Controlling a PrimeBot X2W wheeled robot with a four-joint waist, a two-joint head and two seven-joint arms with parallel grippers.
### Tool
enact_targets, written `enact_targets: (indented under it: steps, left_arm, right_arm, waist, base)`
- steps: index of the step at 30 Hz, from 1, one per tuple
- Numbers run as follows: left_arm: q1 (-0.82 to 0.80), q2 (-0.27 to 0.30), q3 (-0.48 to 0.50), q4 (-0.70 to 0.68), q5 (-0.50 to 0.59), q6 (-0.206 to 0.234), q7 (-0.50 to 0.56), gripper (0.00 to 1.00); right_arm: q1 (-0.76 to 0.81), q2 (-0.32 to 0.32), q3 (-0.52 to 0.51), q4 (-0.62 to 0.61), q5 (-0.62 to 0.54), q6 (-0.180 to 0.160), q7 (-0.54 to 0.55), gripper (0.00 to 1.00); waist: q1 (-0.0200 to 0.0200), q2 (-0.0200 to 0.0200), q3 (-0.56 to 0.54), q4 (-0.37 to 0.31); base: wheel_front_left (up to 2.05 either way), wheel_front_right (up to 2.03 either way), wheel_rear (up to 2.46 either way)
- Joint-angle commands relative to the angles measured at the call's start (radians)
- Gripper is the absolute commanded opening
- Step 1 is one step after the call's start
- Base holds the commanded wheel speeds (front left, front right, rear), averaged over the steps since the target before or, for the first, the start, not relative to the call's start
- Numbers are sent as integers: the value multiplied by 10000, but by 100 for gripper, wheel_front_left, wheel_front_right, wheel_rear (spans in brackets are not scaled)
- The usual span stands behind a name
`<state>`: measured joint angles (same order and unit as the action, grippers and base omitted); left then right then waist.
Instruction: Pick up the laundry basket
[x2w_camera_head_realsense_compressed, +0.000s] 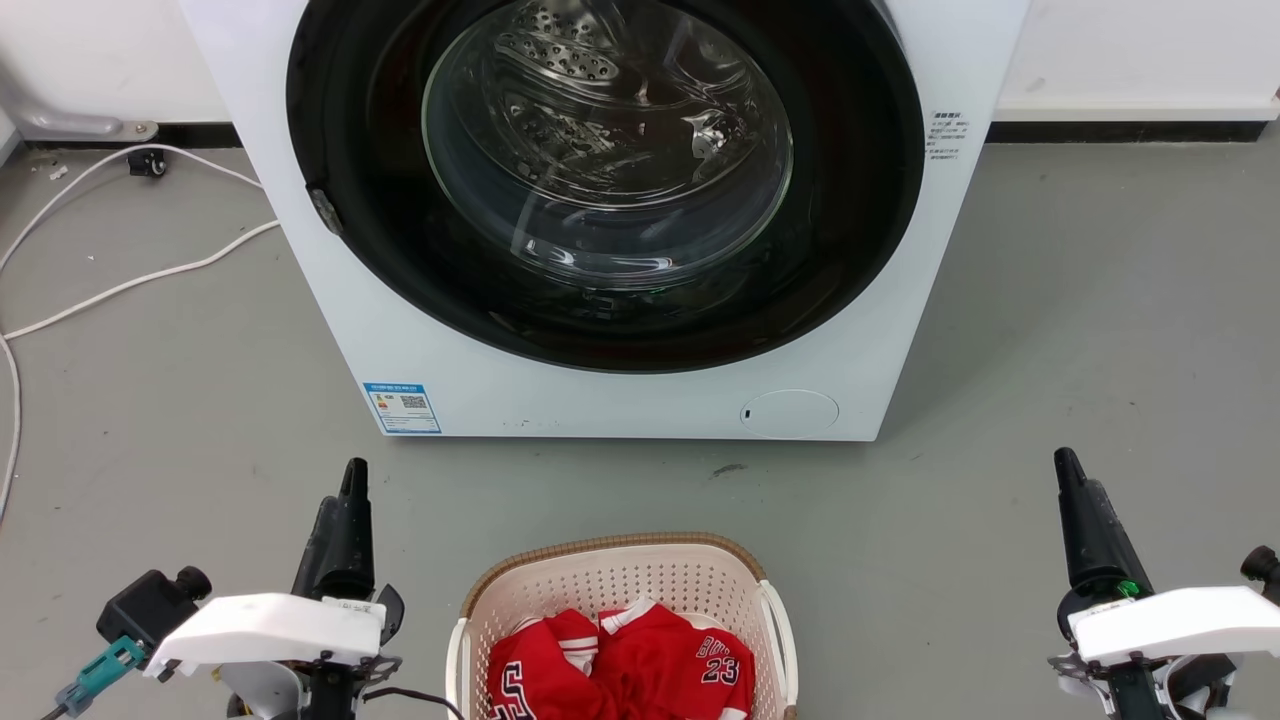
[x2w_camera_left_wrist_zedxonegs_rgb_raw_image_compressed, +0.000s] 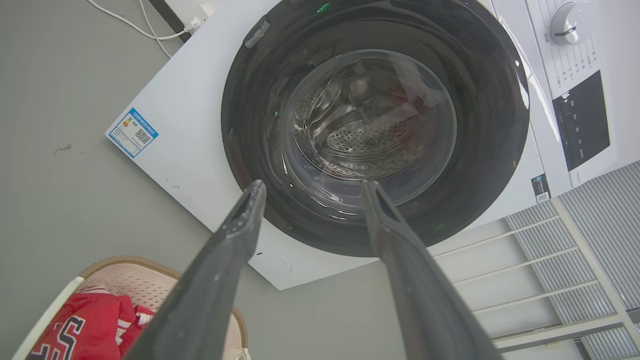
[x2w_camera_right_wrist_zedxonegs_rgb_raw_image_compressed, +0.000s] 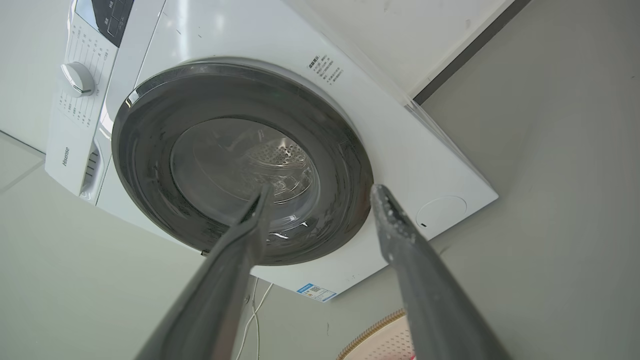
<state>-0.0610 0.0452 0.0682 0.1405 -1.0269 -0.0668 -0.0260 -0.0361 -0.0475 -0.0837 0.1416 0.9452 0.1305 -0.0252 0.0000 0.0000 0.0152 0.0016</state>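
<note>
The laundry basket (x2w_camera_head_realsense_compressed: 600, 582) stands on the grey floor at the bottom middle of the head view, cream and perforated with a brown rim and white side handles. Red jerseys (x2w_camera_head_realsense_compressed: 640, 670) lie inside it. My left gripper (x2w_camera_head_realsense_compressed: 352, 478) hovers left of the basket and my right gripper (x2w_camera_head_realsense_compressed: 1068, 468) well to its right, both apart from it. In the left wrist view the left gripper (x2w_camera_left_wrist_zedxonegs_rgb_raw_image_compressed: 312, 185) is open and empty, with the basket (x2w_camera_left_wrist_zedxonegs_rgb_raw_image_compressed: 125, 275) at lower left. The right gripper (x2w_camera_right_wrist_zedxonegs_rgb_raw_image_compressed: 321, 190) is also open and empty, the basket rim (x2w_camera_right_wrist_zedxonegs_rgb_raw_image_compressed: 380, 330) showing at the bottom edge of its wrist view.
A white front-loading washing machine (x2w_camera_head_realsense_compressed: 620, 405) with its round dark door stands just beyond the basket. White cables (x2w_camera_head_realsense_compressed: 130, 285) trail over the floor at the left. Bare grey floor lies on both sides of the basket.
</note>
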Motion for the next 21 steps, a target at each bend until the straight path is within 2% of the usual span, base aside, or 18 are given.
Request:
enact_targets:
  steps: [1, 21]
  left_arm:
    - [-41, 40, -40, -247, 430, 45, -118, 100]
    - [242, 49, -134, -634, 3242, 25, -792, 100]
  right_arm:
    - [-53, -39, 16, -240, -454, 2, -116, 100]
    - [291, -42, 253, -619, -3654, 3, -788, 100]
  waist:
    - [0, 0, 4, 3]
    - [0, 0, 43, 28]
  base:
    - [0, 0, 0]
    - [0, 0, 0]
